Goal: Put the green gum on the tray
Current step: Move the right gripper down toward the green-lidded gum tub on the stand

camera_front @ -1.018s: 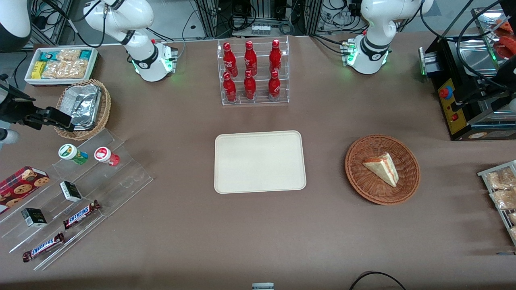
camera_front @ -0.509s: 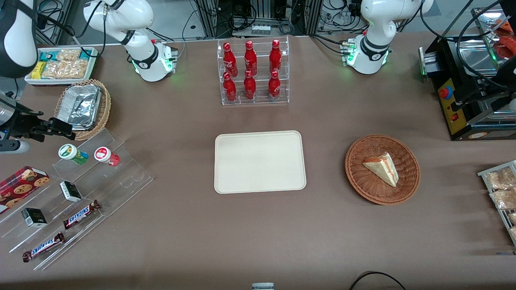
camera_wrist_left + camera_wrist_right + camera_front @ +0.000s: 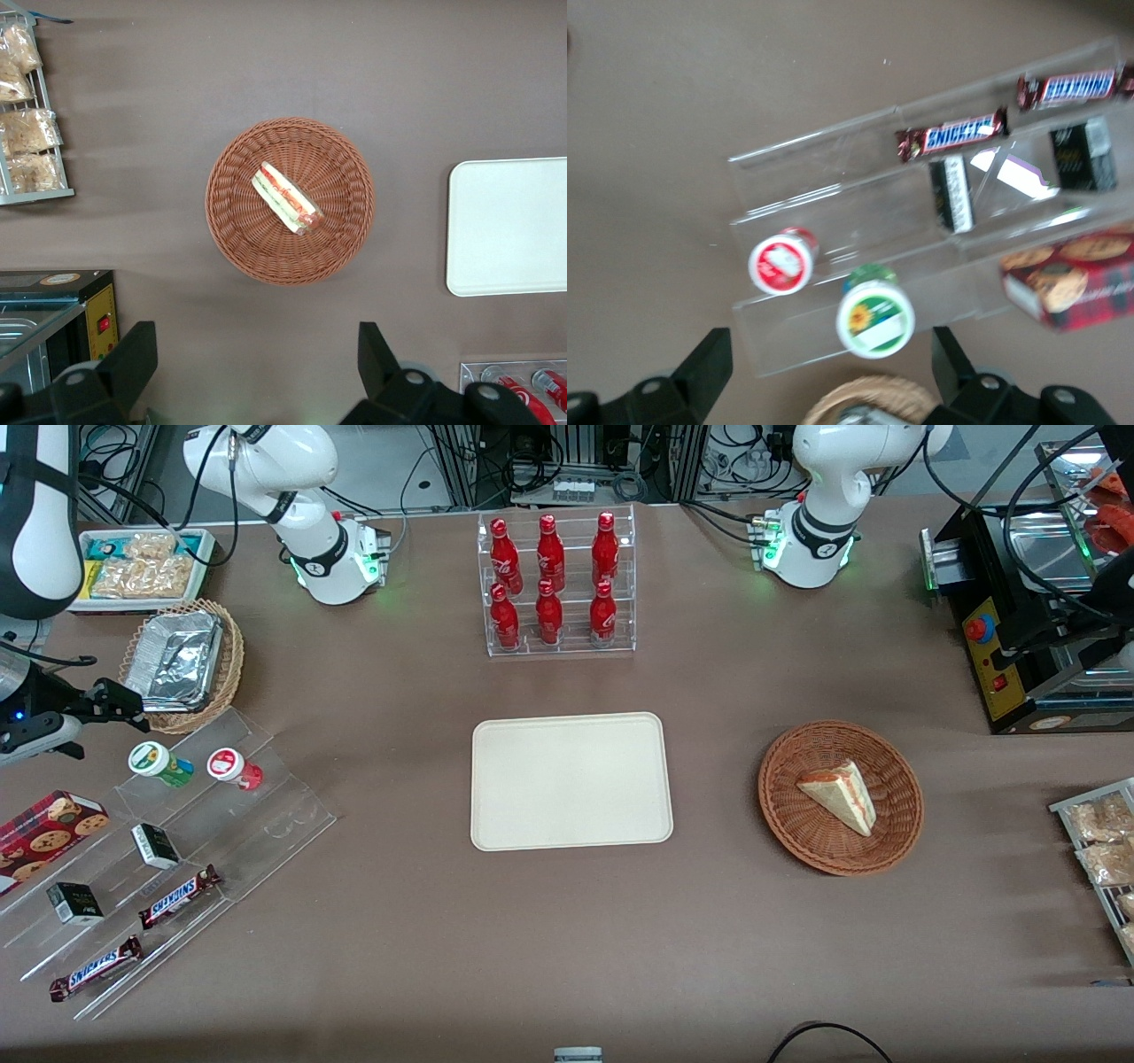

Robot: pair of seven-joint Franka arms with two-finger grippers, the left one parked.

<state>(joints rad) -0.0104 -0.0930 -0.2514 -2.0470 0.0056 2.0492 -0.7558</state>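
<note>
The clear stepped stand (image 3: 168,859) at the working arm's end of the table is taken as the landmark. On its lowest steps, nearest the front camera, two Snickers bars (image 3: 96,967) are laid, and one step up two small dark boxes (image 3: 74,903) are set. A red cookie box (image 3: 46,828) is seen at the stand's outer end, level with its upper steps.

On the top step the green gum (image 3: 159,763) stands upright, with its white lid (image 3: 874,319) facing up. The red bottle (image 3: 234,768) stands just beside it one step down, apart from it, on the side toward the tray (image 3: 570,780). The tray lies flat on the table, well apart from the stand, toward the table's middle.

The gripper (image 3: 111,699) is held above the table, just farther from the front camera than the stand's top step and near the gum without touching it. In the right wrist view its two fingers (image 3: 704,361) are spread wide, with nothing between them, and the gum's lid is seen in the gap.

Farther from the camera than the stand, a wicker basket (image 3: 229,673) holding a foil tray (image 3: 175,661) is seen. Farther still lies a white snack bin (image 3: 142,567).
</note>
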